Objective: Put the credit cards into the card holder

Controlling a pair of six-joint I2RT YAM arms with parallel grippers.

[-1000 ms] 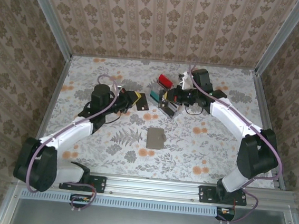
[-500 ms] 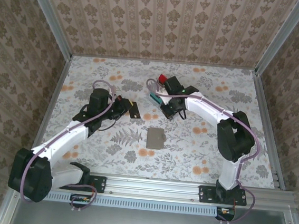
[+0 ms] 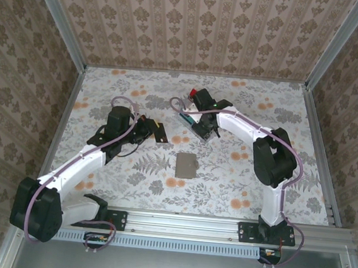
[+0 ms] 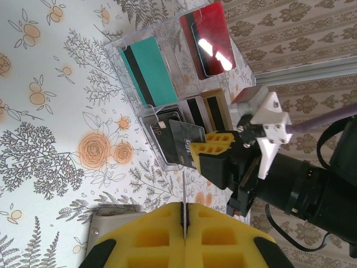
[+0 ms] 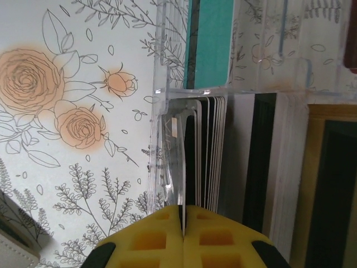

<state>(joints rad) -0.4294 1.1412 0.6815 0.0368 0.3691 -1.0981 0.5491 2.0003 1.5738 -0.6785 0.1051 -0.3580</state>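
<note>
Left wrist — left jaws pinch card [image 4: 183, 192], right jaws grey card [image 4: 187, 138].

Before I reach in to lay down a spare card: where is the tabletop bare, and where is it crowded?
Bare: the strip between the card holder and the front rail; the cloth between the right arm and the right wall; the far left corner. Crowded: around the clear rack, where the right hand pinches a card and the left hand holds another.

Top camera looks down from behind over the table [image 3: 237, 184]; both wrist cameras sit close, sharing the clear rack [image 4: 174, 67].
</note>
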